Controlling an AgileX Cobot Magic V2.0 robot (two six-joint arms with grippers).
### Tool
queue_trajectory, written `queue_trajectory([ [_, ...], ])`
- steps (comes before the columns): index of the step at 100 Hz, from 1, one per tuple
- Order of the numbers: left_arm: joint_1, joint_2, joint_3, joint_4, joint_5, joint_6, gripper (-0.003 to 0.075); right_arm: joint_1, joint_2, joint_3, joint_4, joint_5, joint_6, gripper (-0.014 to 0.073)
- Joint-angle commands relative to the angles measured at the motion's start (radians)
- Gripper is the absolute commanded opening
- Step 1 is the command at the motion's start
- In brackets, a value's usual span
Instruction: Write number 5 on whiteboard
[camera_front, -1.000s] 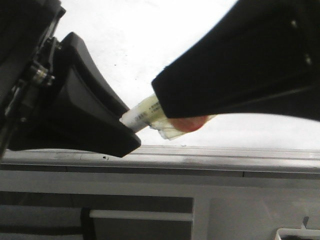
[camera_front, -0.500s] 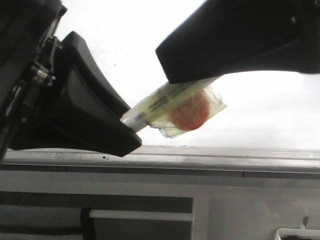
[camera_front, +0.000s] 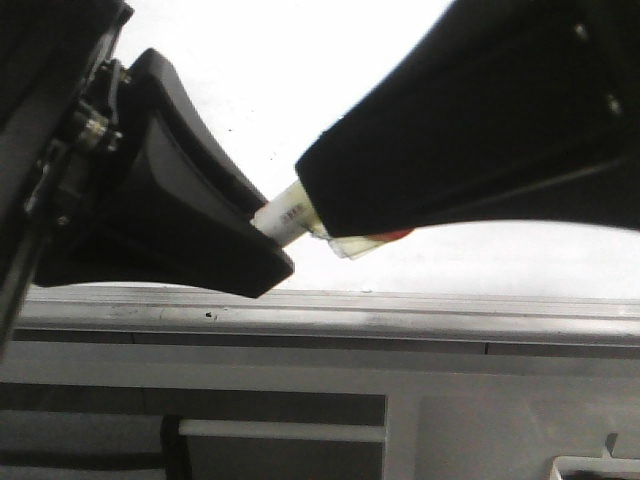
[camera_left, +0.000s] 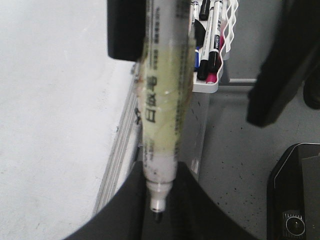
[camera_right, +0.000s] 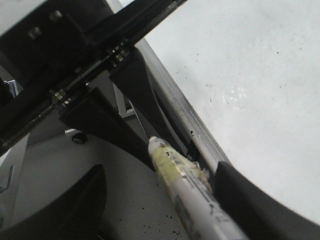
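The whiteboard fills the upper middle of the front view, bright and glossy, with its grey aluminium edge strip across the lower half. No number 5 is visible on the white surface that shows (only tiny black specks). At the left of that frame the left gripper is closed on a marker, whose nib end shows between the fingers in the left wrist view. From the upper right the right gripper covers the marker's other end; whether its fingers grip the marker, I cannot tell. A pen rack with more markers stands beyond the board.
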Motion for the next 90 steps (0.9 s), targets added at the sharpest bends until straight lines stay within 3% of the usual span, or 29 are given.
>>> queue_trajectory([
  [1,-0.007,-0.024,-0.032,-0.023,-0.068,-0.011,-0.002,0.001,-0.004,-0.034,-0.008,-0.054,-0.007,0.0419],
  [18,-0.007,-0.024,-0.032,-0.023,-0.068,-0.011,-0.002,0.001,-0.004,-0.034,-0.008,-0.04,-0.007,0.0364],
  [63,-0.007,-0.024,-0.032,-0.023,-0.073,-0.011,-0.002,0.001,-0.004,-0.034,-0.008,-0.04,-0.007,-0.007],
  [77,-0.007,-0.026,-0.032,-0.027,-0.076,-0.011,-0.0005,0.001,-0.004,-0.034,-0.008,-0.052,-0.007,-0.007],
  [90,-0.007,-0.04,-0.032,-0.071,-0.076,-0.011,0.0127,0.001,-0.004,-0.034,-0.008,-0.084,-0.007,-0.007],
])
